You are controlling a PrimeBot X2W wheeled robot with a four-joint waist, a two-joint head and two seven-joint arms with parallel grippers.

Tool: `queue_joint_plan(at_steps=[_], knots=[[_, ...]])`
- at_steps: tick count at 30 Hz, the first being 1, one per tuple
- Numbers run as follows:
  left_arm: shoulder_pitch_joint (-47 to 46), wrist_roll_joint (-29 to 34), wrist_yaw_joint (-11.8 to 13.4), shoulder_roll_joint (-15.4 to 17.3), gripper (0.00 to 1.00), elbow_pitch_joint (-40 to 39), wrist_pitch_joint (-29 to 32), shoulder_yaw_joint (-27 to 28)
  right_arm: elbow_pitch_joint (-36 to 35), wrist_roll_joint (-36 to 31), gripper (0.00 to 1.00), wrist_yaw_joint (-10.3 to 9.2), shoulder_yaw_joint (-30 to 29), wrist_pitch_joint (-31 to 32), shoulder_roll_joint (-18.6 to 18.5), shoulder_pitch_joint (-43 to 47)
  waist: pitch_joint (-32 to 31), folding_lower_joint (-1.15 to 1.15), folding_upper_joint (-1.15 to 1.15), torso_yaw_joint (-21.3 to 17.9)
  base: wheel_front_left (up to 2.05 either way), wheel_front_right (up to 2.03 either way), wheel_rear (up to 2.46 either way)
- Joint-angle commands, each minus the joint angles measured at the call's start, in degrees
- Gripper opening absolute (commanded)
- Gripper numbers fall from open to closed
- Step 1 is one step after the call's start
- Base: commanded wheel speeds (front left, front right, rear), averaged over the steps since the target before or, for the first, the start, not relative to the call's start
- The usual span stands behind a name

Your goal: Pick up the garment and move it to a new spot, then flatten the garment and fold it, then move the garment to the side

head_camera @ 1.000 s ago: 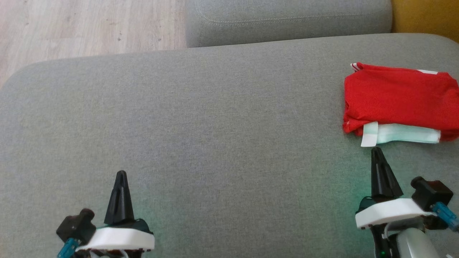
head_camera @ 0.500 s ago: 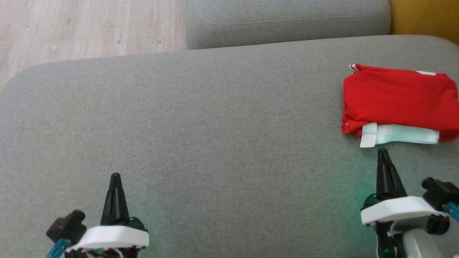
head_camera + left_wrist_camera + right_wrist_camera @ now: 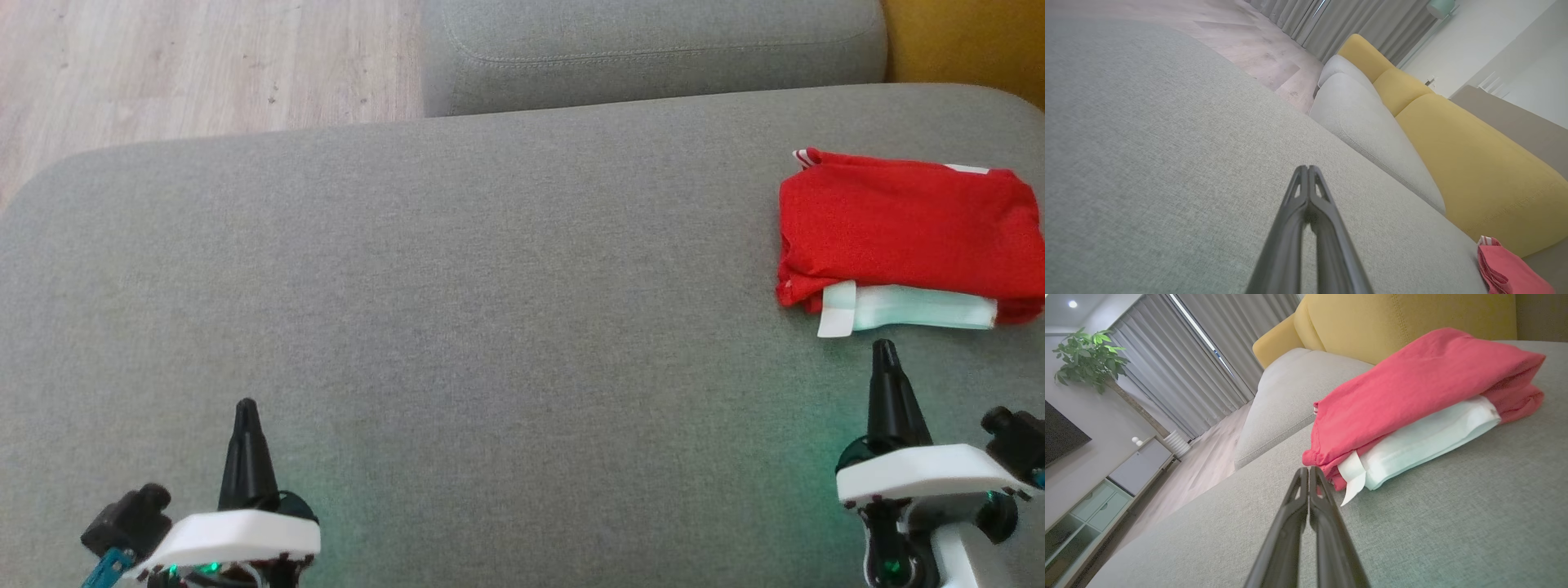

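Both arms have drawn back toward the near edge of the seat cushion. Near the left corner, the left gripper is clenched on nothing. The right gripper, likewise clenched and empty, sits just short of the folded red garment at the right edge. The retreat is best kept straight, so the tip cannot snag the white hem.

Setting: a domestic living room. Indicators:

- a wide grey woven-fabric sofa seat, with a second grey seat cushion beyond it
- mustard-yellow upholstered back cushions behind the seats
- a pale wood-plank floor
- grey floor-length pleated curtains
- a green leafy indoor tree beside the curtains
- a low white sideboard with pale green drawer fronts against the wall
- a dark flat screen on that same wall
- a round recessed ceiling light
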Motion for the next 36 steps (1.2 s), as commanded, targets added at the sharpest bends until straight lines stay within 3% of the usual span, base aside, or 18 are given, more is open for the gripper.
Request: queue_joint_plan(at_steps=[1,36], knots=[[-2.8,-1.4,-0.4,0.1,0.00,-2.1,0.4,1.2,-2.2,1.9,0.00,-0.02,-0.1,0.4,-0.1,-2.4,0.0,0.00,0.00,0.0,0.00,0.00,0.00],[-3.8,-20.7,-0.8,0.2,0.00,-2.6,6.3,4.7,-3.1,24.8,0.00,-0.03,-1.6,6.2,-0.2,-2.8,-1.1,0.00,0.00,-0.2,0.00,0.00,0.00]])
